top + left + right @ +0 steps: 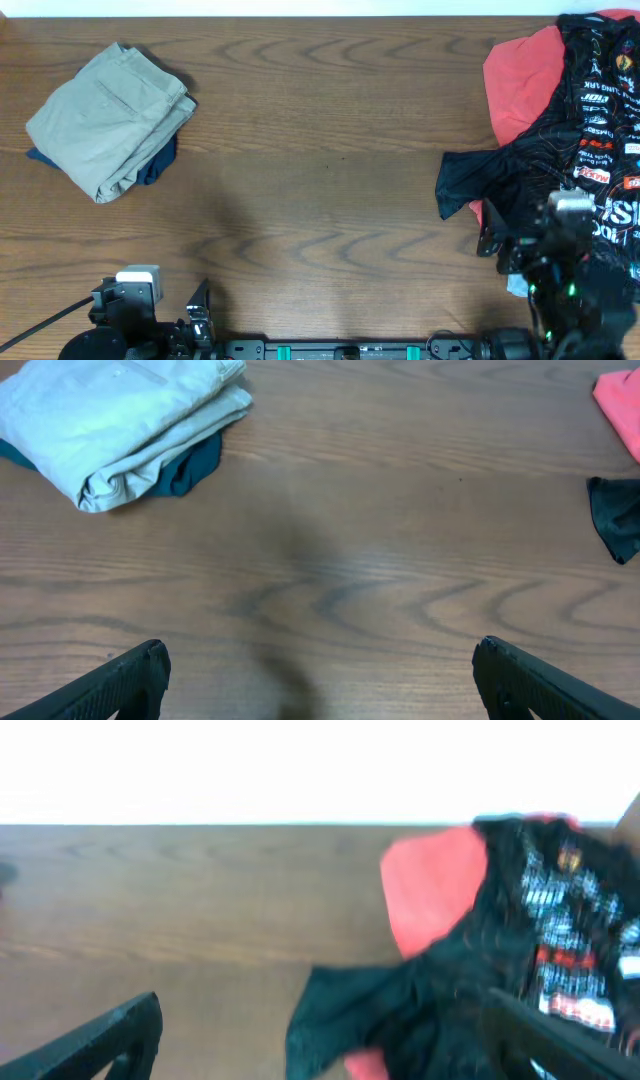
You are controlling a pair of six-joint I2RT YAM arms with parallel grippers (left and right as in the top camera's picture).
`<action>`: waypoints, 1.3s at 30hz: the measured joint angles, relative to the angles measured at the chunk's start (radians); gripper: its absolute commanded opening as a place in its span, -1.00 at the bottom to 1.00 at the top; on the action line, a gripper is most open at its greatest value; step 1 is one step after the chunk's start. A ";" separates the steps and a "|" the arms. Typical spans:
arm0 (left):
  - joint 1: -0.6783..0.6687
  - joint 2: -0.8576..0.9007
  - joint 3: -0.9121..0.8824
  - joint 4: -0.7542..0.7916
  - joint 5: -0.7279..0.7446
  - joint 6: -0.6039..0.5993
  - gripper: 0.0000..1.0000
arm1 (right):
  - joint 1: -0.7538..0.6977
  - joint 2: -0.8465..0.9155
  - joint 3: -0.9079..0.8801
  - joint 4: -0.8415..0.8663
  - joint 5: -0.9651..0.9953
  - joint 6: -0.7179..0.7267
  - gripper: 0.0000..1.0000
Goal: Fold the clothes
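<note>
A folded beige garment (108,118) lies on a folded dark blue one (155,165) at the table's far left; both show in the left wrist view (120,420). A black printed shirt (570,160) lies crumpled over a red garment (520,80) at the right; both show blurred in the right wrist view (470,980). My left gripper (320,680) is open and empty near the front edge, left of centre (195,315). My right gripper (330,1040) is open, above the black shirt's front edge (545,250), with its right finger over the cloth.
The wooden table (320,180) stretches between the two piles. The arm bases and a black rail (340,350) sit along the front edge. The table's far edge (200,824) shows in the right wrist view.
</note>
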 measured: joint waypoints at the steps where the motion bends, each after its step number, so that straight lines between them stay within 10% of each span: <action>1: 0.000 0.000 0.000 0.000 0.000 0.000 0.95 | 0.000 -0.039 -0.040 0.032 0.001 -0.010 0.99; 20: 0.000 0.000 0.000 0.000 0.000 0.000 0.96 | -0.014 -0.288 -0.573 0.652 -0.042 -0.197 0.98; 39: 0.000 0.000 0.000 0.000 0.000 0.000 0.96 | -0.037 -0.293 -0.646 0.562 -0.040 -0.205 0.98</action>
